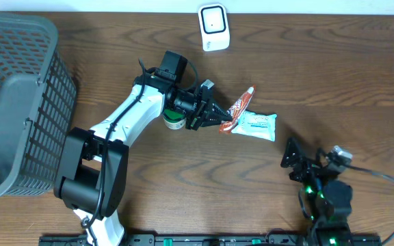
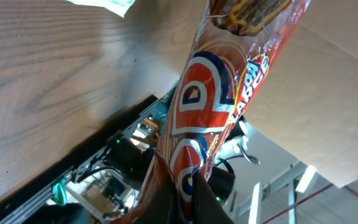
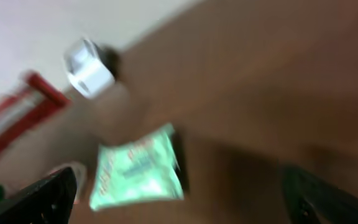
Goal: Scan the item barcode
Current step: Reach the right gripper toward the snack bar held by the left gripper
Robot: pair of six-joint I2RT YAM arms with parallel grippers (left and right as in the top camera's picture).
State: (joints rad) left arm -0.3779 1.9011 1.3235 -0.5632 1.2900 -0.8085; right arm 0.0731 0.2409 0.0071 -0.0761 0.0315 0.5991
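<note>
1. Red snack wrapper [image 1: 238,108]: it is off the table, pinched at its lower end by the left gripper [image 1: 214,115], with its free end pointing up and to the right, towards the far edge.
2. The left gripper's claw is pressed together on the snack wrapper. In the left wrist view the dark fingers [image 2: 194,199] clamp the bottom of the pack, and its blue, white and red print runs up the middle of the frame.
3. A white scanner [image 1: 213,26] stands at the far edge of the table, well apart from the held pack.
4. A green-and-white packet [image 1: 255,125] lies flat on the wood, just beside and partly under the raised wrapper.
5. A small green item [image 1: 174,121] sits under the left arm's wrist. It is too hidden to name.
6. The right gripper [image 1: 293,158] is moving above the right side of the table with its claw spread wide and nothing between the fingers [image 3: 48,193].
7. The right wrist view is blurred, but it seems to show the packet, the scanner and the red pack.
8. A grey mesh basket [image 1: 16,102] occupies the left side of the table.
</note>
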